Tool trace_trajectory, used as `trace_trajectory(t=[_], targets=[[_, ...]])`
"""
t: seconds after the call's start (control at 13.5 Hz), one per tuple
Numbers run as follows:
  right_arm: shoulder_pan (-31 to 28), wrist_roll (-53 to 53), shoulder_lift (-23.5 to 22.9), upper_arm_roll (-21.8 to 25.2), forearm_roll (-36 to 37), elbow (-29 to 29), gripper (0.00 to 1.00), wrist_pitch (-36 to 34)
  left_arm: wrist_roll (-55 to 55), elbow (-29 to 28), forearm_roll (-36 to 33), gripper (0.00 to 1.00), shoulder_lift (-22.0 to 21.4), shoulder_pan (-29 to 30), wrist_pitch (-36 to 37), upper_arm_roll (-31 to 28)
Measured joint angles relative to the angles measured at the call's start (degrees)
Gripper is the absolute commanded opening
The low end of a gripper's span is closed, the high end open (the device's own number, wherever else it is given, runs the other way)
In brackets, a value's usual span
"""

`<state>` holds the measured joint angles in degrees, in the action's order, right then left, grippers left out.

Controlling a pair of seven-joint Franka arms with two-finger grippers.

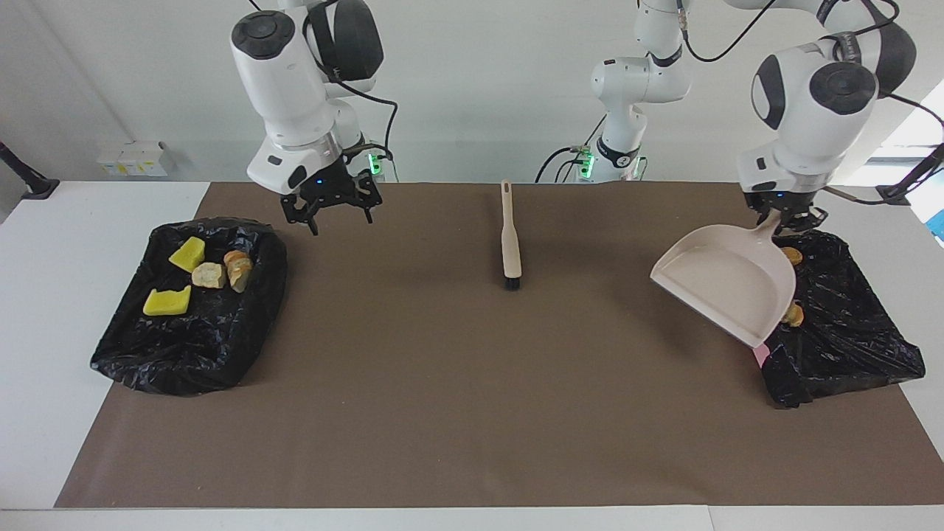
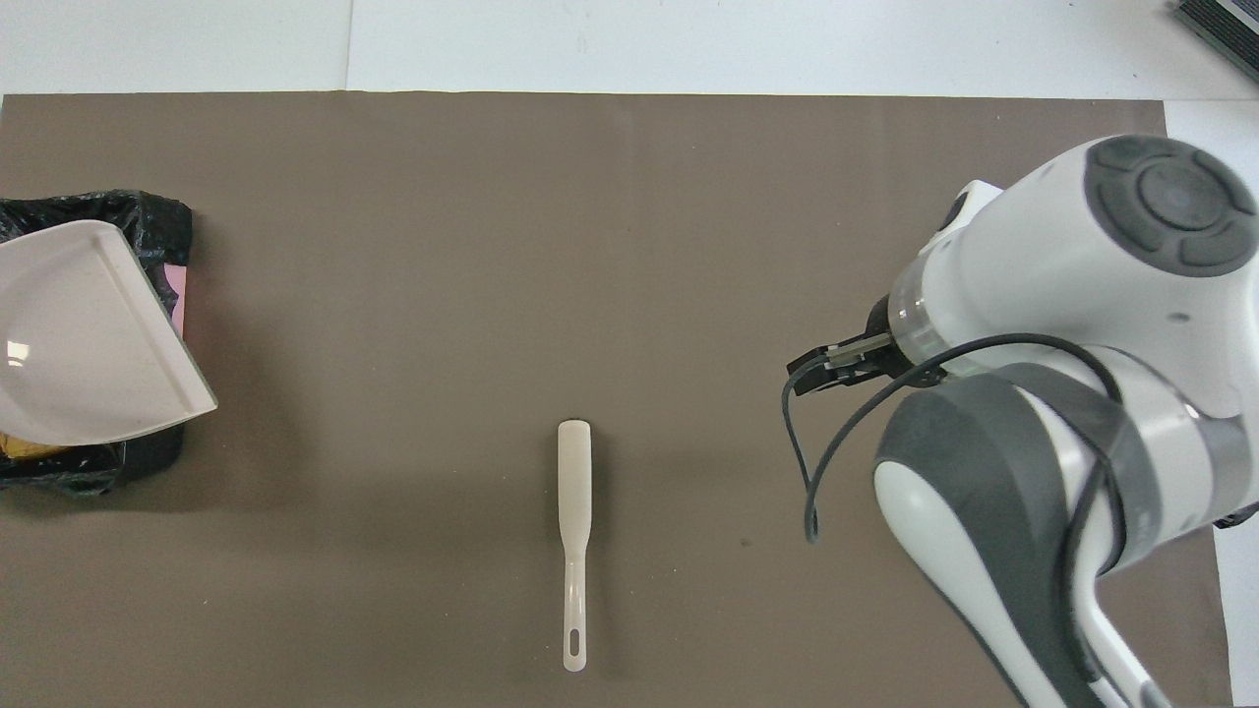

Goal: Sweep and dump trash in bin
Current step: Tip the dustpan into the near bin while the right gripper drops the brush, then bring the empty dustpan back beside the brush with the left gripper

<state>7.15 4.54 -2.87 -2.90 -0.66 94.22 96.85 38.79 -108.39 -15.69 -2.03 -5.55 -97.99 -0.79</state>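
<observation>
Here, at the frame's left, a black-lined bin [image 1: 188, 306] holds four trash scraps [image 1: 200, 276]: two yellow sponge pieces and two bread chunks. Above its upper right corner, the right gripper [image 1: 333, 209] hangs with fingers spread, empty. At centre lies the beige brush [image 1: 509, 240] on the brown mat [image 1: 472, 383]. At right, the left gripper [image 1: 788, 219] pinches the beige dustpan [image 1: 726, 284] by its handle, over a second lined bin [image 1: 848, 332] containing partly hidden scraps.
</observation>
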Motion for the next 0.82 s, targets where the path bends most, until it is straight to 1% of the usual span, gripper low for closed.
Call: trace_trajectory(t=[0.22,0.45,0.59,0.74,0.82], targets=[[-3.9,3.1,0.1,0.1,1.2,-0.9,1.0,0.0,-12.2,-1.5,4.1,0.0,0.9,-0.3,-4.1,5.1],[-8.9,7.1,0.3,0.3,1.7,-1.2,1.0,0.0,-28.4,-1.3,6.0,0.0,4.1,-0.6,-8.7,11.8],[-12.4,10.7,0.3,0.5,1.7,-1.3,1.0,0.0,-39.7,0.8,6.1,0.0,8.0,-0.8,-11.1,16.2],[-14.9,11.4,0.3,0.6,1.7,-1.3,1.0,-0.1,-48.8,5.7,6.3,0.0,13.3,-1.0,-12.2,20.0],[-15.2,11.3,0.3,0.6,1.7,-1.3,1.0,-0.2,-52.3,8.2,6.3,0.0,15.9,-1.3,-12.4,21.5]])
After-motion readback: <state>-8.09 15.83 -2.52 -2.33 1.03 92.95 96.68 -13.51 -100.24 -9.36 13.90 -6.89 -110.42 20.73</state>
